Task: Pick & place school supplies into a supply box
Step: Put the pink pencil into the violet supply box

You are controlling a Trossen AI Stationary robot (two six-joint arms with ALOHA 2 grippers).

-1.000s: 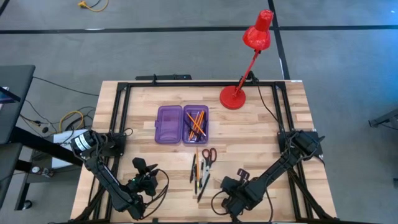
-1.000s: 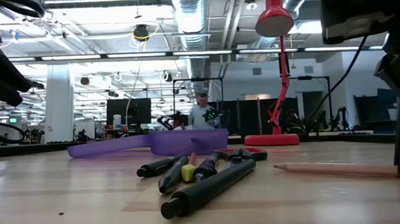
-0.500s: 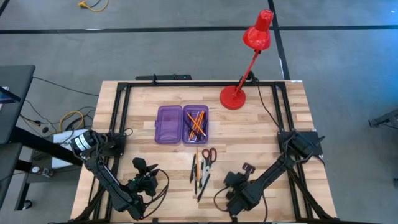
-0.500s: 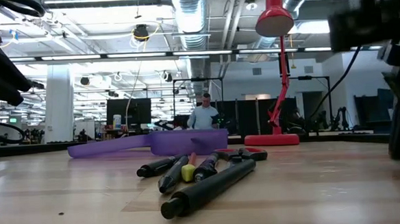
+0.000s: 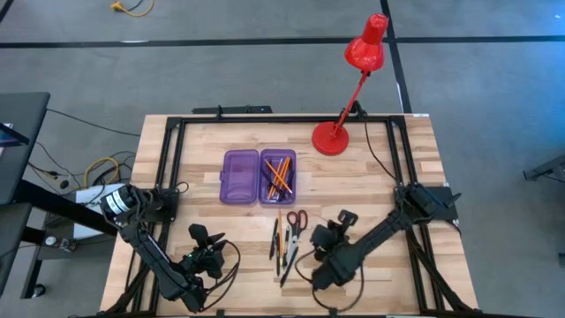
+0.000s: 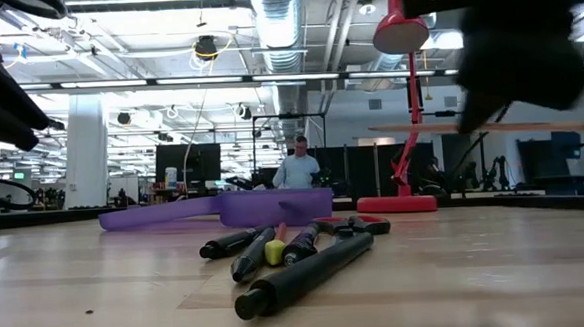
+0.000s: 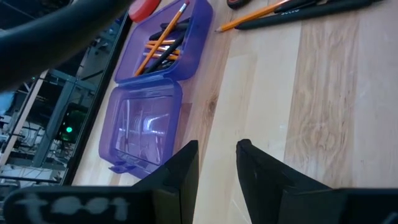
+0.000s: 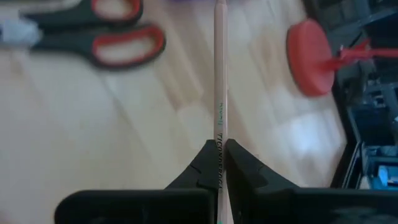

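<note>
The right gripper [image 8: 219, 163], jaws shut tight on a thin pale wooden pencil [image 8: 219, 81], hangs above the bench near its front edge, just right of the loose pens and red-handled scissors [image 5: 297, 219]. The pencil's long axis points at the translucent purple plastic pencil case [image 5: 258, 177], lying open toward the bench's back edge with orange pencils inside. The left gripper [image 7: 216, 163] waits part open and empty near the front left corner, no nearer the case.

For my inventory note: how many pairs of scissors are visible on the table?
1. The red-handled scissors lie on the table near the open purple case, at the far end of the loose pens. Another could hide under the arms.
</note>
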